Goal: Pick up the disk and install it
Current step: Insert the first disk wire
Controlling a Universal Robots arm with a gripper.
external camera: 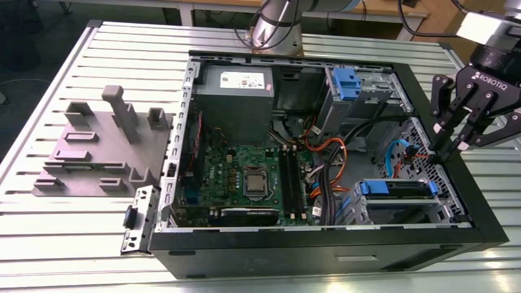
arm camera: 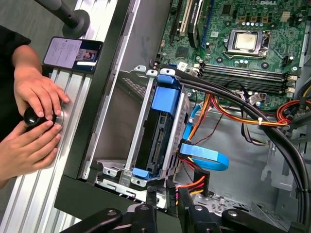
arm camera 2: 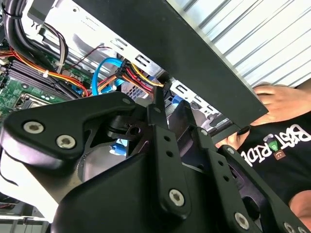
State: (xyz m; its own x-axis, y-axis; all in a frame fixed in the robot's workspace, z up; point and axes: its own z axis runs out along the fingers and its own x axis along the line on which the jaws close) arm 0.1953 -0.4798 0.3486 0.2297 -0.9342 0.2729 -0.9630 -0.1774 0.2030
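A: Where's the disk (external camera: pixel 396 189)?

B: Sitting in the metal drive cage (external camera: pixel 411 212), near end of the computer case (external camera: pixel 326 251), exterior view's right. Stands on edge, blue bracket round it.

A: And the gripper (external camera: pixel 453 148)?

B: Hangs over the case's wall at the exterior view's right, just beside the cage, tips pointing down. Jaws narrow, small gap, nothing btwn them. Clear of the disk.

A: What else is in the case?

B: Grey power supply (external camera: pixel 236 91) w/ white sticker at the far end, green motherboard (external camera: pixel 236 165) mid-case, blue latch (external camera: pixel 346 82) in the far bay. Outside, on the slotted table (external camera: pixel 65 256), a grey fixture (external camera: pixel 97 146) at the exterior view's left.

A: Wrist cams add anything?

B: First wrist view: disk side-on in its cage, blue clips at both ends, blue flat cable (arm camera: pixel 209 160) looping just beside it w/ orange wires. Also a person's hand (arm camera: pixel 39 94) and a second hand (arm camera: pixel 24 148) wrapped on a black knob (arm camera: pixel 33 117) on the table outside the case; phone (arm camera: pixel 73 52) lies near them. Second wrist view: finger linkages close up, case wall past them, then part of a hand and a black printed shirt (arm camera 2: pixel 284 150).
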